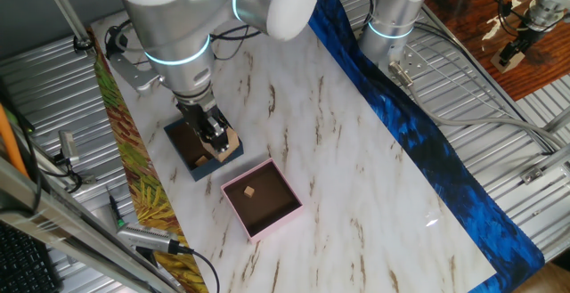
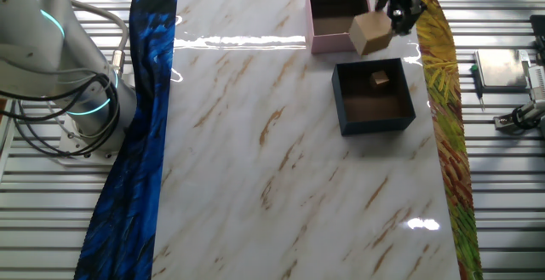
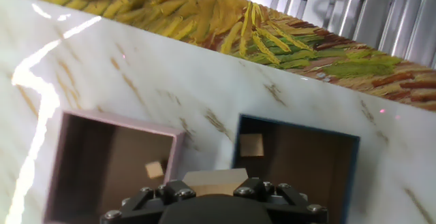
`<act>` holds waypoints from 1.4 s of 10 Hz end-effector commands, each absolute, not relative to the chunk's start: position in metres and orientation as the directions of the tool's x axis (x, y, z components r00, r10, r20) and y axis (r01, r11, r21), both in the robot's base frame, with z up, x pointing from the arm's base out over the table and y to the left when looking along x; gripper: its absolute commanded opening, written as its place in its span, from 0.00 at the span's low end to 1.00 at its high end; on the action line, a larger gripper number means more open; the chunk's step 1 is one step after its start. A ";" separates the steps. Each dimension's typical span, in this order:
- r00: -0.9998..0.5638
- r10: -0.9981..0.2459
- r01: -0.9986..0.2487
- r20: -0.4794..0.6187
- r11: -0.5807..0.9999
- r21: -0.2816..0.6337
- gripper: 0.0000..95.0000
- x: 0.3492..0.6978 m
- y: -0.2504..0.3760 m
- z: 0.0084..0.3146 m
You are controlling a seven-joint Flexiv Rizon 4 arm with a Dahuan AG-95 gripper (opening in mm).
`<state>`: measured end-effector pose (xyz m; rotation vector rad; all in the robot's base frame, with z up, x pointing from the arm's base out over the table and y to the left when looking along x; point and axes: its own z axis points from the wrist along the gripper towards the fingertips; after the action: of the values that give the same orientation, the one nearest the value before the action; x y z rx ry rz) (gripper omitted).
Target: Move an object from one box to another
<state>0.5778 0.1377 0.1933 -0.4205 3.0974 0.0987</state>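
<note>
My gripper (image 1: pixel 217 139) is shut on a tan wooden block (image 1: pixel 229 145) and holds it above the near edge of the dark navy-blue box (image 1: pixel 198 170). In the other fixed view the block (image 2: pixel 372 33) hangs between the navy box (image 2: pixel 375 125) and the pale pink box (image 2: pixel 328 43). A small wooden cube (image 2: pixel 380 78) lies inside the navy box. Another small cube (image 1: pixel 250 191) lies inside the pink box (image 1: pixel 267 231). The hand view shows both boxes side by side, pink (image 3: pixel 116 120) on the left and navy (image 3: pixel 300 125) on the right, with the held block (image 3: pixel 214 179) at the bottom.
A yellow-green leaf-pattern cloth (image 2: pixel 447 152) runs along the table edge beside the boxes. A blue cloth (image 2: pixel 140 144) runs along the opposite edge, near the arm's base (image 2: pixel 77 101). Tools (image 1: pixel 142 238) lie off the table past the leaf cloth. The table top is white marble (image 2: pixel 281 169).
</note>
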 end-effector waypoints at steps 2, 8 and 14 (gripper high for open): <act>-0.971 -0.239 -0.240 -0.022 0.970 0.048 0.00 0.578 0.143 0.192; -0.938 -0.345 -0.346 -0.037 0.937 0.045 0.00 0.578 0.143 0.192; -0.965 -0.259 -0.261 -0.039 0.964 0.057 0.00 0.560 0.206 0.200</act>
<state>0.5630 0.2014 0.1984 -0.4841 3.0592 0.1184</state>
